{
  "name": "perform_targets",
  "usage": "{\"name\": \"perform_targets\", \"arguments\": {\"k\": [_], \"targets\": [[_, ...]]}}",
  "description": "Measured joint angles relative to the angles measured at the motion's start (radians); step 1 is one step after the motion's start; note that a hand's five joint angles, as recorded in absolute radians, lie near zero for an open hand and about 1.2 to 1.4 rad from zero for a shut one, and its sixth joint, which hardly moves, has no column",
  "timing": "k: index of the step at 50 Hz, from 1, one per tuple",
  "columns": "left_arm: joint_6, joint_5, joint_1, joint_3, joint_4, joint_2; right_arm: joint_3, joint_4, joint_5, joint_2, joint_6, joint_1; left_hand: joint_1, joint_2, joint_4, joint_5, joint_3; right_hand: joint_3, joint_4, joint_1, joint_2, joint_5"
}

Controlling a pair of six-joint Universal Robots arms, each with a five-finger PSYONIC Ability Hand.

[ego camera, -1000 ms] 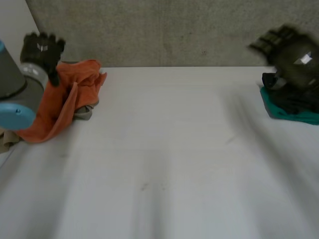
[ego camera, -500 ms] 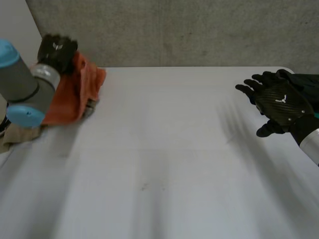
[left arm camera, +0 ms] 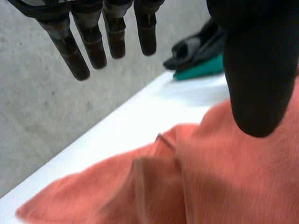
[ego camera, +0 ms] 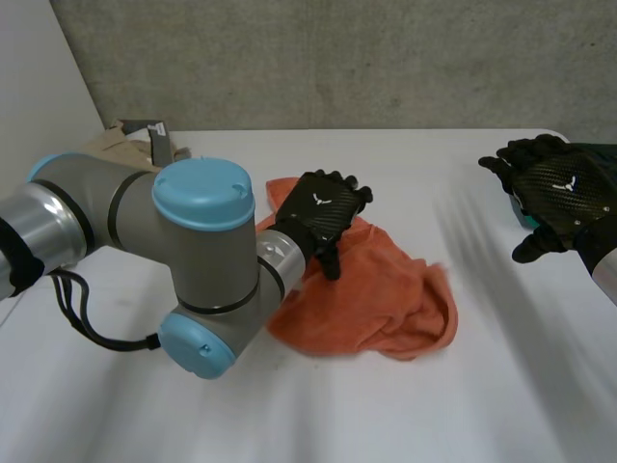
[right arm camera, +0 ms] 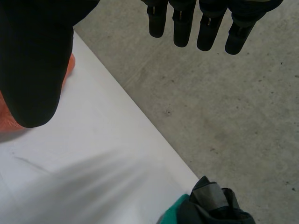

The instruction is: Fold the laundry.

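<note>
The head camera looks down across the white table (ego camera: 386,405) toward a concrete wall (ego camera: 337,58). Both wrist cameras, low and close, face that wall and share the teal-and-black pile (right arm camera: 205,205).

The orange cloth (ego camera: 386,299) is lying rumpled and unfolded in the middle of the worktop (ego camera: 405,174). A beige garment (ego camera: 130,140) is bunched up at the far left corner, and a teal-and-dark pile (left arm camera: 205,69) sits at the worktop's edge.

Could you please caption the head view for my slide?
Left robot hand over a crumpled orange cloth on the white table; right robot hand hovers open nearby.
</note>
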Motion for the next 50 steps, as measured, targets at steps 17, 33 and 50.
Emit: {"name": "perform_targets", "arguments": {"k": [17, 33, 50], "targets": [[0.081, -0.126, 0.141, -0.244, -0.037, 0.305, -0.148, 0.437, 0.001, -0.005, 0.081, 0.062, -0.049, -0.048, -0.047, -0.043, -0.042, 0.000, 0.000, 0.000, 0.000, 0.000], [0.295, 0.179, 0.290, -0.145, 0.124, -0.011, -0.138, 0.263, 0.299, 0.169, 0.098, 0.507, -0.045, -0.036, -0.030, -0.034, -0.039, 0.000, 0.001, 0.000, 0.000, 0.000], [0.316, 0.244, 0.266, 0.130, 0.051, -0.274, -0.171, 0.034, 0.419, 0.387, 0.050, 0.602, 0.614, 0.614, 0.614, 0.614, 0.605, 0.631, 0.638, 0.618, 0.635, 0.619]]}}
